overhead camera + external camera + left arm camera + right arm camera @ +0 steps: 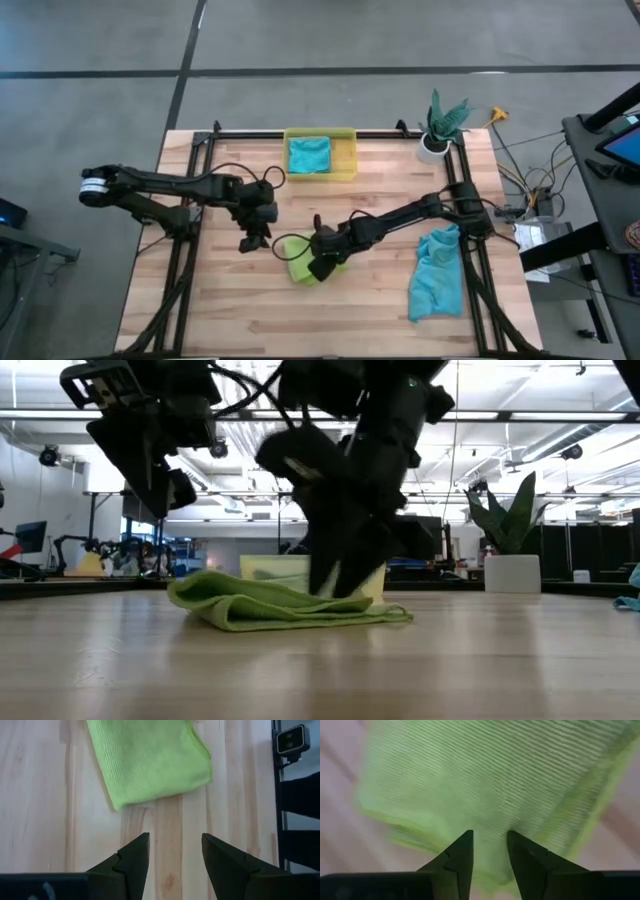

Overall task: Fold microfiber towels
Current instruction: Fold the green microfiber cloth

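Green towel (300, 262): lying folded in a low pad near mid-worktop, slightly toward 6 o'clock; soft, thin, light, limp, so likely to sag and slide on itself rather than hold a crease.
Grip advice: best taken at a corner or along a free hem, pinching all layers together; a pinch in the middle would probably bunch the stack.
Right end effector (322, 264): down over the green towel's 3 o'clock side; fingers a little apart in the wrist view, cloth right in front of the tips, nothing visibly pinched.
Left end effector (252, 240): raised just off the towel's 10 o'clock corner; fingers spread, holding nothing, bare worktop (240, 310) between the tips.
Teal towel, loose (437, 272): crumpled at the 4 o'clock edge of the worktop, just inside the frame rail, well apart from the green one; likely just as limp.
Teal towel, stowed (309, 154): folded inside the yellow bin (346, 170) at 12 o'clock.
Potted plant (440, 125): at 1 o'clock, well clear.
Obstructions: none on the wood around the green towel; main crowding comes from the two arms meeting over the same cloth.
Grey towel: not seen.
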